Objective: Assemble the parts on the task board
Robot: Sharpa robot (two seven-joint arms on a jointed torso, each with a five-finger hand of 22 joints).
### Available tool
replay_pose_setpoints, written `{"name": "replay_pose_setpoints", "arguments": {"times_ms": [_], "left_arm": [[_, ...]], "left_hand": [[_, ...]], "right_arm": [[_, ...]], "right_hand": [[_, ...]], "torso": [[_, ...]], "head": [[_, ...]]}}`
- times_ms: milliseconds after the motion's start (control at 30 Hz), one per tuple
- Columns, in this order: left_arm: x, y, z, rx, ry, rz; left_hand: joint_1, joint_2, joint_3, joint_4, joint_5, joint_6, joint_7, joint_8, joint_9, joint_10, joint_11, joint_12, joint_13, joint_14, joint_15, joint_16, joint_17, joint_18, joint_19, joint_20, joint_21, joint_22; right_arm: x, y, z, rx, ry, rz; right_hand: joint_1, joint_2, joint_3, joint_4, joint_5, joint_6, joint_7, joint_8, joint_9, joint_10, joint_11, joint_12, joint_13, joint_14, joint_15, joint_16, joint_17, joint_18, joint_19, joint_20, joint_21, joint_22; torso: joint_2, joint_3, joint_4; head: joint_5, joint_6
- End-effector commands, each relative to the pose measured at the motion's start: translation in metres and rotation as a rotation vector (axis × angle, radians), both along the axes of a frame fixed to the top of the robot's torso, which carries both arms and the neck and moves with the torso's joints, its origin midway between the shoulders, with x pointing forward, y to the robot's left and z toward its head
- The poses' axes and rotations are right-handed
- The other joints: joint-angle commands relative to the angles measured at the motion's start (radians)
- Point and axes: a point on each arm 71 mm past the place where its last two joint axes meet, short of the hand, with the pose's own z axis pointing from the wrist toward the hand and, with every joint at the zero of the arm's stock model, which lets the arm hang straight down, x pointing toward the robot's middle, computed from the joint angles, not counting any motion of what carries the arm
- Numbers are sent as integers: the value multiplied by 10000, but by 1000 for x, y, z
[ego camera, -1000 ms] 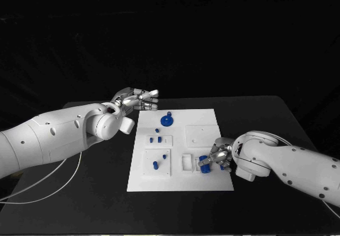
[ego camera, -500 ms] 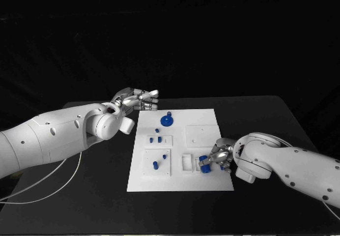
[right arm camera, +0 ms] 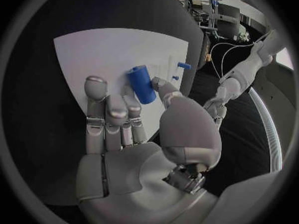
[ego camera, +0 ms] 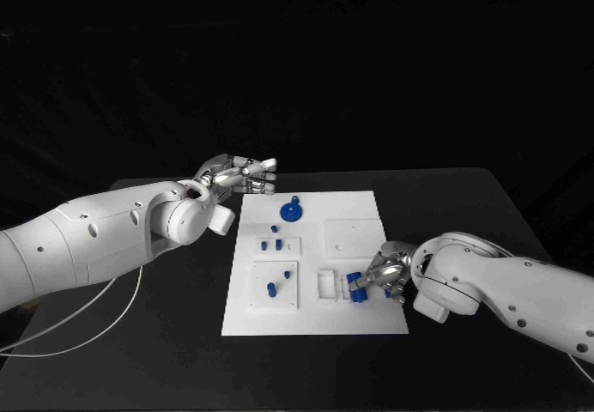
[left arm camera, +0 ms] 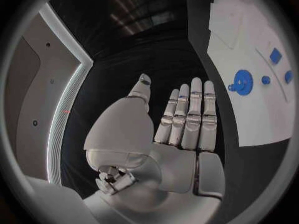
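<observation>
Blue cylinder (right arm camera: pixel 142 84): pinched between thumb and fingers of the right hand (ego camera: pixel 385 273), just above the near right part of the task board (ego camera: pixel 316 257). In the head view the part (ego camera: pixel 356 283) sits beside a small white open-topped holder (ego camera: pixel 327 284) on the board; I cannot tell whether its lower end touches the board yet.

Change over the last second: slight. The right hand has shifted a little toward the near right corner, part still in its grip; nothing else on the board has moved. My reading: the hand is still lining the cylinder up over its seat, so this insertion is not done.

Other parts on the board: a round blue disc with a knob (ego camera: pixel 291 210) at the far end; a small blue peg (ego camera: pixel 274 227) just nearer than it; two short blue pieces (ego camera: pixel 271 245) standing in a raised white block; two more (ego camera: pixel 280 281) in the larger raised block nearer the robot. A plain white square plate (ego camera: pixel 352 235) lies on the right half, nothing blue on it. The white holder looks empty, though its inside is hard to make out.

Left hand (ego camera: pixel 240 174): hovers at the board's far left corner, fingers straight and together, holding nothing, off the black table (ego camera: pixel 173 343).
</observation>
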Motion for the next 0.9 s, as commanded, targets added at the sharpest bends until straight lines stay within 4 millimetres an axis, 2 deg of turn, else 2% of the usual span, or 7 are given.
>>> {"name": "replay_pose_setpoints", "arguments": {"times_ms": [33,233,367,533,733,900], "left_arm": [[0,-3,1,-79,-2,-196],[0,-3,1,-72,25,-229],[0,-4,0,-66,44,-249],[0,-5,0,-62,59,-276],[0,-5,0,-56,78,-294],[0,-5,0,-45,96,-300]], "left_hand": [[-9,-78,10,71,-9,-85,-2,-40,-1,-81,25,-34,7,-83,-1,-55,-4,-26,-34,71,-55,-7],[-10,-98,13,78,-9,-108,4,-39,-1,-95,29,-33,8,-90,2,-58,-5,-26,-38,74,-56,-8],[-7,-108,29,93,-9,-129,11,-35,0,-108,35,-33,8,-98,5,-60,-6,-25,-43,76,-58,-8],[-8,-122,37,108,-9,-147,15,-33,0,-116,37,-33,8,-99,7,-58,-5,-23,-44,79,-58,-8],[-5,-140,50,130,-9,-167,21,-31,-1,-118,38,-32,8,-100,7,-56,-5,-21,-45,80,-57,-7],[0,-155,54,140,-9,-191,27,-34,-1,-118,39,-32,8,-104,8,-58,-6,-21,-47,81,-58,-8]], "right_arm": [[-1,-3,-1,-15,243,-429],[2,-2,6,382,165,-704],[4,1,9,514,167,-714],[6,7,10,599,248,-653],[5,14,12,712,252,-551],[7,17,12,552,231,-404]], "right_hand": [[-98,-1,-26,49,-3,104,-21,-41,-956,14,-2,-67,-9,13,-53,-71,-12,49,461,-50,72,16],[-136,-10,-57,98,-30,126,-29,-41,-955,-1,-4,-100,-32,8,-57,-102,-37,46,460,-58,101,29],[-84,61,-345,204,11,154,-43,-45,-954,0,-12,-116,-47,11,-62,-124,-48,40,460,-62,137,50],[-69,104,-399,225,-40,209,-63,-35,-945,-5,-21,-126,-53,12,-68,-128,-48,35,458,-66,142,55],[-55,116,-450,246,-131,257,-78,-38,-944,9,-31,-116,-49,17,-76,-122,-38,29,461,-75,164,69],[-33,142,-480,258,-333,276,-82,-43,-948,0,-32,-135,-61,13,-77,-125,-37,23,458,-78,163,73]], "torso": [[4,7,5],[8,8,12],[7,3,13],[4,-10,6],[8,8,7],[4,-12,21]], "head": [[-1,6],[1,9],[8,-1],[11,-3],[16,0],[14,-5]]}}
